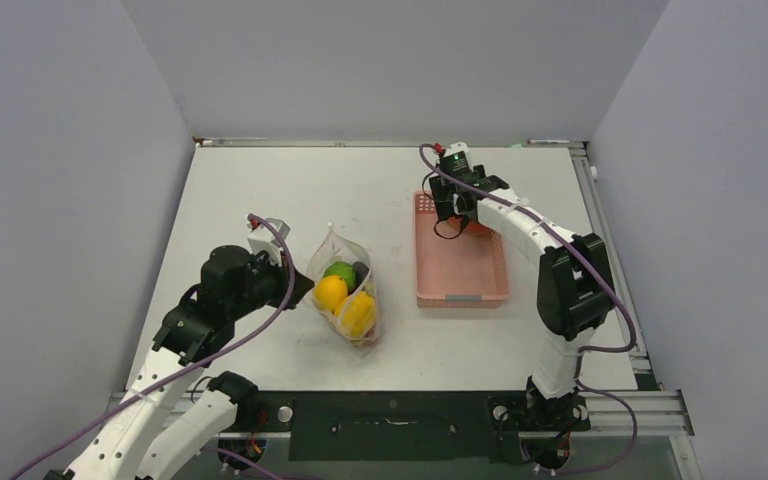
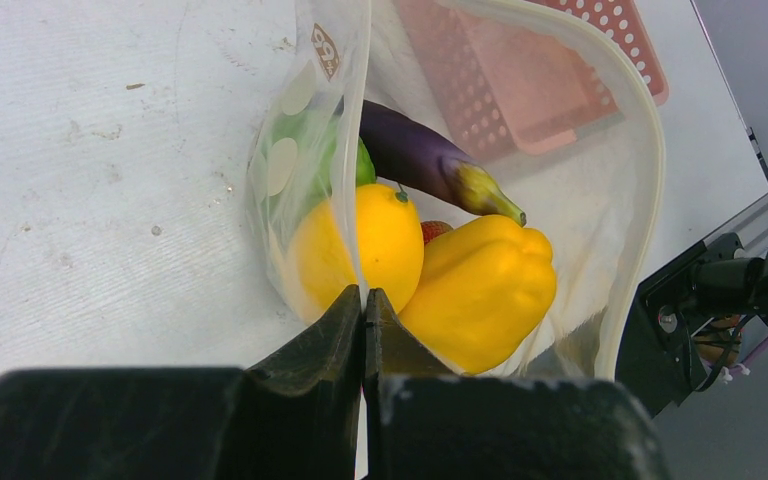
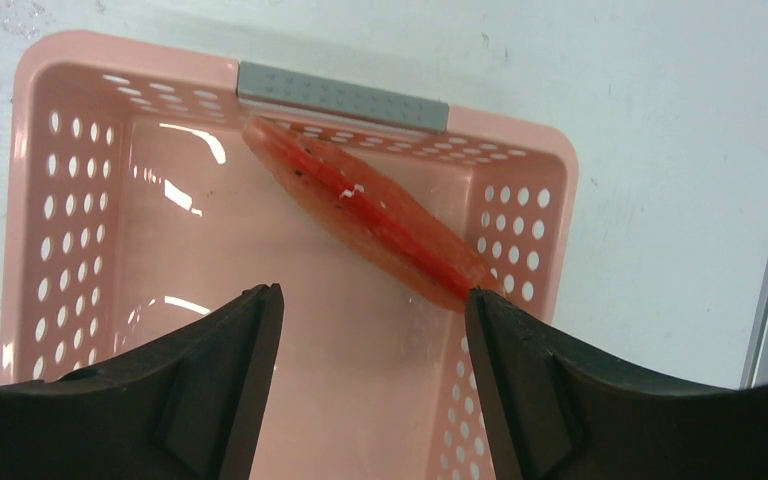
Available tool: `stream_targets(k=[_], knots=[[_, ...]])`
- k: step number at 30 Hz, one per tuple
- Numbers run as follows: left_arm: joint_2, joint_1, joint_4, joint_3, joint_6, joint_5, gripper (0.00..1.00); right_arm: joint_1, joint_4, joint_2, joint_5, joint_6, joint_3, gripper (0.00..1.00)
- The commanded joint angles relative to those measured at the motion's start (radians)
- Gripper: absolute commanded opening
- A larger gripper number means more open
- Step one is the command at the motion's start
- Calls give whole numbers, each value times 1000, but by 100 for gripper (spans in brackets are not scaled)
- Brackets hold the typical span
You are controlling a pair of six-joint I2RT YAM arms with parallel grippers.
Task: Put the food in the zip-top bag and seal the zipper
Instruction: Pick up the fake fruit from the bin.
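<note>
Left gripper (image 2: 364, 302) right up close, jaws clamped together on the bag (image 2: 615, 180) rim. Inside it: pepper (image 2: 480, 290), lemon (image 2: 385, 240), eggplant (image 2: 415, 150), green fruit (image 2: 305, 150). Right gripper (image 3: 375, 310) hangs over the basket (image 3: 30, 200), jaws apart, red slice (image 3: 370, 215) lying inside below.

Left arm folded low, forearm reaching to the right. We note the left hand (image 2: 365, 305) has its fingers pressed together, pinching the edge of the zip-top bag (image 2: 585, 225). Right arm stretched forward, elbow bent, wrist turned down. Right hand (image 3: 374, 305) has its fingers well apart with nothing between them. It seems to hover; we cannot judge its height.
</note>
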Motion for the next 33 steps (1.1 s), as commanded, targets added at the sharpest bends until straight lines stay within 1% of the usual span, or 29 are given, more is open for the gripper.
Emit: stream_targets(k=[1,11,21,24,26,29,31,33], knots=[[-3,9,26,0,11,12,0,-10,24,57,13,-76,81,66],[0,14,28,1,11,13,0,-22,40,146,-6,-113,115,60],[0,16,27,0,11,13,0,-34,67,206,-6,-124,120,59],[-1,16,27,-1,11,12,0,-34,63,221,-4,-124,128,57],[0,16,27,-1,11,12,0,-34,63,218,-10,-124,121,53],[0,16,27,-1,11,12,0,-33,74,206,-11,-124,99,50],[-2,16,27,-1,12,12,0,-34,76,204,-11,-124,90,45],[0,16,27,-1,12,13,0,-33,65,205,-10,-123,89,37]])
